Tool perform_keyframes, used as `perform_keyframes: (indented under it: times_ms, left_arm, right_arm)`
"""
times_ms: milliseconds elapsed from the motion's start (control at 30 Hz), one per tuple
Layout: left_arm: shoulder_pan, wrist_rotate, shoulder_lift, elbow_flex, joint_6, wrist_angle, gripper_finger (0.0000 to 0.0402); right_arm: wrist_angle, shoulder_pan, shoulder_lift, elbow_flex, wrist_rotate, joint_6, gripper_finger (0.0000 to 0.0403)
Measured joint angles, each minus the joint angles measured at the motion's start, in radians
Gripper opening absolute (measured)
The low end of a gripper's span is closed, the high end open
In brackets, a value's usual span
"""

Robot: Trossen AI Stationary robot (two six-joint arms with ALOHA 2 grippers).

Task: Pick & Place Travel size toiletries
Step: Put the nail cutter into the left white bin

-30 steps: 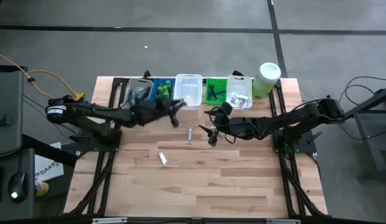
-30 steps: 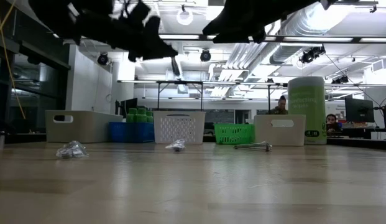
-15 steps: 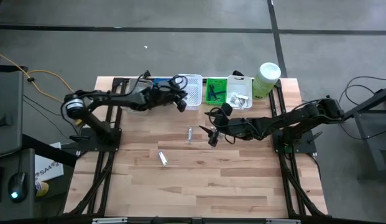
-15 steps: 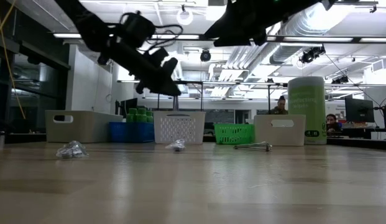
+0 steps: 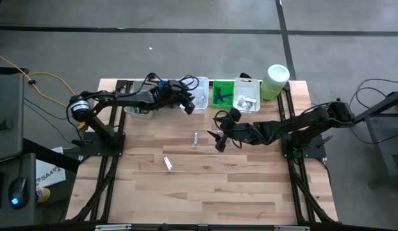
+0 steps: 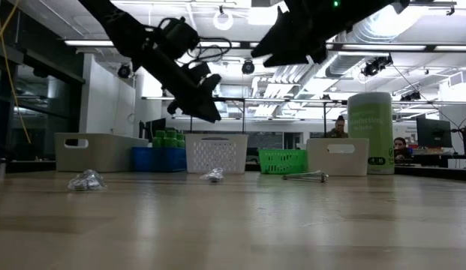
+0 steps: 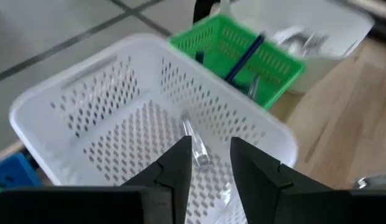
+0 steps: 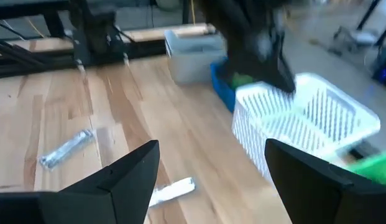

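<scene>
Toiletries are split between the baskets and the bare bench (image 5: 205,186) as I see it from here. My left gripper (image 5: 186,106) hangs over the white perforated basket (image 7: 105,118), and in its wrist view the two fingers (image 7: 174,168) stand a little apart with a small silvery tube (image 7: 196,146) showing in the gap, over the basket floor; I cannot tell whether the tube touches the fingers or already lies loose, so I count that gripper as open on nothing. From table height the same gripper (image 6: 205,112) sits well above the basket rim.

My right gripper (image 5: 217,142) hovers above the middle of the bench with its fingers (image 8: 118,180) spread wide and empty. Just beside it lies a silvery tube (image 5: 195,138), and a second silvery tube (image 5: 167,163) rests farther toward the near edge; both show in the right wrist view too, lying flat on the wood and apart from each other.

Along the far edge, the green basket (image 5: 222,94) holds thin dark razors (image 5: 219,96), the white bin (image 5: 247,96) next to it holds silvery pieces, and green bottles (image 6: 166,139) stand in the blue basket (image 6: 159,159)
</scene>
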Motion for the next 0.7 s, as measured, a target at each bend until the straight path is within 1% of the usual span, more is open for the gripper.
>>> perform_keyframes:
  times_ms: [133,233,333,433,500,567,633,700]
  left_arm:
    - [-0.023,0.01,-0.059,0.0,0.012,-0.035,0.0112]
    - [-0.073,0.008,-0.112,0.0,0.05,-0.091,0.0112]
    - [-0.135,-0.028,-0.159,0.0,0.075,-0.144,0.0113]
    - [-0.196,-0.069,-0.209,-0.025,0.086,-0.179,0.0113]
    - [-0.231,-0.081,-0.25,-0.059,0.082,-0.176,0.0113]
    - [-0.261,-0.082,-0.292,-0.098,0.063,-0.167,0.0113]
    - [-0.292,-0.084,-0.33,-0.136,0.041,-0.138,0.0113]
    - [-0.321,-0.086,-0.367,-0.172,0.029,-0.113,0.0113]
  right_arm:
    - [-0.111,-0.018,0.0,0.0,0.002,0.095,0.0285]
    - [-0.214,-0.039,0.0,0.0,0.003,0.168,0.0285]
    - [-0.333,-0.056,0.0,0.0,-0.002,0.269,0.0285]
    - [-0.438,-0.061,0.003,-0.006,-0.002,0.376,0.0285]
    - [-0.45,-0.059,0.009,-0.031,-0.007,0.444,0.0285]
    - [-0.448,-0.057,0.011,-0.062,-0.037,0.5,0.0285]
    - [-0.422,-0.056,0.025,-0.089,-0.064,0.534,0.0285]
    - [-0.397,-0.057,0.045,-0.117,-0.064,0.554,0.0285]
